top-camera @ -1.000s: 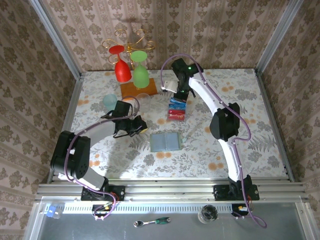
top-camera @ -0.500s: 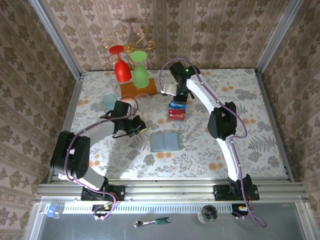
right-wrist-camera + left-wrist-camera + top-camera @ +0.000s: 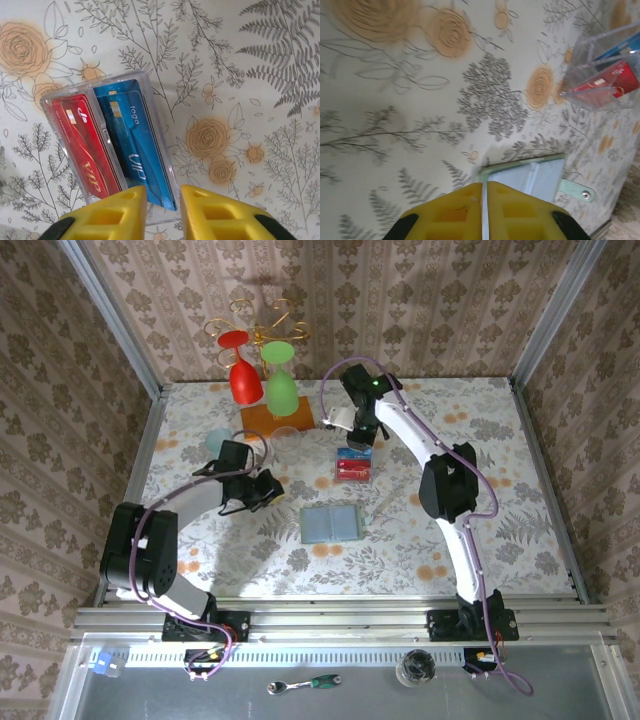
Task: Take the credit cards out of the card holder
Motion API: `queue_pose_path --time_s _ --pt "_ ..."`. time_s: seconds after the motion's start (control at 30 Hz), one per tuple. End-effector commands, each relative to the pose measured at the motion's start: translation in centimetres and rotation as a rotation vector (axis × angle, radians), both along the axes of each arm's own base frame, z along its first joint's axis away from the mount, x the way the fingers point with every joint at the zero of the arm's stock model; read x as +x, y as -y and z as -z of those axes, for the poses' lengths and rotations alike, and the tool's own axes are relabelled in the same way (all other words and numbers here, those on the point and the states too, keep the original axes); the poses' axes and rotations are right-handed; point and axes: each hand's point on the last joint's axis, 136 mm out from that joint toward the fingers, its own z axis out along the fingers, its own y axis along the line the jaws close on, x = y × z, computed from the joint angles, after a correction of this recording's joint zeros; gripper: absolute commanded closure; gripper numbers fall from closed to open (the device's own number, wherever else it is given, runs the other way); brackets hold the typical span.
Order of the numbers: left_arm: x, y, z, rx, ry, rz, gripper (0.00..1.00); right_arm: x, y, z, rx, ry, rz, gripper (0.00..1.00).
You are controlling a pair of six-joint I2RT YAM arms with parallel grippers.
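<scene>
Two poses: right claw (image 3: pixel 163 197) outstretched, parted above the credit cards (image 3: pixel 132 132); left claw (image 3: pixel 484 192) low, pressed together.

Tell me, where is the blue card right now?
In the right wrist view, the blue card lies in the clear plastic tray, beside the red card, just ahead of the right gripper.

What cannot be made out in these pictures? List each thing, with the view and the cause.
Left wrist: the left gripper covers part of the card holder; pocket contents unclear.
Right wrist: the red credit cards lie stacked in the clear tray, number unclear; the right gripper covers part of the blue card.
Top external: the card holder is too small to show pockets.
</scene>
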Motion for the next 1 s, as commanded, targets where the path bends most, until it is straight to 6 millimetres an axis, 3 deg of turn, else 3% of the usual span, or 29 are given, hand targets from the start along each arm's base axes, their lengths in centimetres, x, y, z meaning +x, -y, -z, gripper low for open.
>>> queue_pose_path --time_s 0.0,0.13,0.3,0.33,0.4,0.47,0.5,0.57,0.67,0.7,0.97 --pt "-0.1 -2.2 0.2 0.075 0.026 0.003 0.87 1.1 0.8 -3.5 0.037 0.125 0.111 0.69" --pt "-0.1 -4.6 0.9 0.138 0.021 -0.017 0.81 1.0 1.8 -3.7 0.060 0.174 0.206 0.62" --pt "-0.2 -7.8 1.4 0.221 0.014 -0.063 0.64 0.2 3.6 -3.3 0.063 0.225 0.316 0.48" --pt "-0.2 -8.5 1.5 0.233 0.016 -0.074 0.59 0.0 3.9 -3.3 0.069 0.235 0.342 0.38" --pt "-0.2 -9.8 1.5 0.257 0.015 -0.097 0.52 -0.6 4.5 -3.3 0.083 0.250 0.386 0.28" --pt "0.1 -10.9 1.4 0.282 0.024 -0.115 0.44 -1.2 5.2 -3.1 0.097 0.267 0.435 0.04" --pt "0.1 -11.5 1.3 0.296 0.027 -0.124 0.42 -1.5 5.5 -3.1 0.105 0.272 0.455 0.00" --pt "0.6 -12.7 0.9 0.339 0.042 -0.142 0.34 -2.0 6.3 -3.3 0.117 0.297 0.496 0.00" --pt "1.2 -14.7 0.0 0.401 0.073 -0.172 0.05 -2.8 7.7 -3.4 0.141 0.328 0.559 0.00" --pt "1.4 -15.3 -0.2 0.424 0.085 -0.182 0.01 -3.0 8.3 -3.3 0.146 0.334 0.582 0.00" --pt "2.6 -21.5 -2.9 0.701 0.235 -0.297 0.00 -3.3 14.5 -1.7 0.250 0.464 0.856 0.00"
